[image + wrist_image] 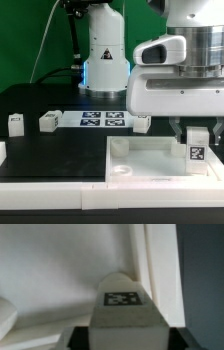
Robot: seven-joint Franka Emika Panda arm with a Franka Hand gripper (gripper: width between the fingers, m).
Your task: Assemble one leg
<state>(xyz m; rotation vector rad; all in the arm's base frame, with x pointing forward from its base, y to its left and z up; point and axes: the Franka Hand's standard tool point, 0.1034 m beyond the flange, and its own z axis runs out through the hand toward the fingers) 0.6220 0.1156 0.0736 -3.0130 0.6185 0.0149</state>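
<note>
Now gripping a leg (197, 146) between closed fingers (197, 128), tag outward, low over large white panel (150, 160) near its raised edge; elsewhere on black table (60, 150): marker board (103, 121), loose legs (49, 121) (16, 124)

The arm's white wrist housing (178, 85) hangs low at the exterior view's right, bulky and level, directly above the white square panel (150, 158). Below it the gripper (197, 140) points straight down at the panel, its two dark fingers (179, 133) vertical and parallel. They are closed against the sides of one leg (197, 147), which stands upright between them with its tag facing the camera. In the wrist view the leg (124, 303) fills the middle, tag up, with the dark finger pads (78, 338) pressed on either flank near its top end, over the panel's pale surface (60, 263).
</note>
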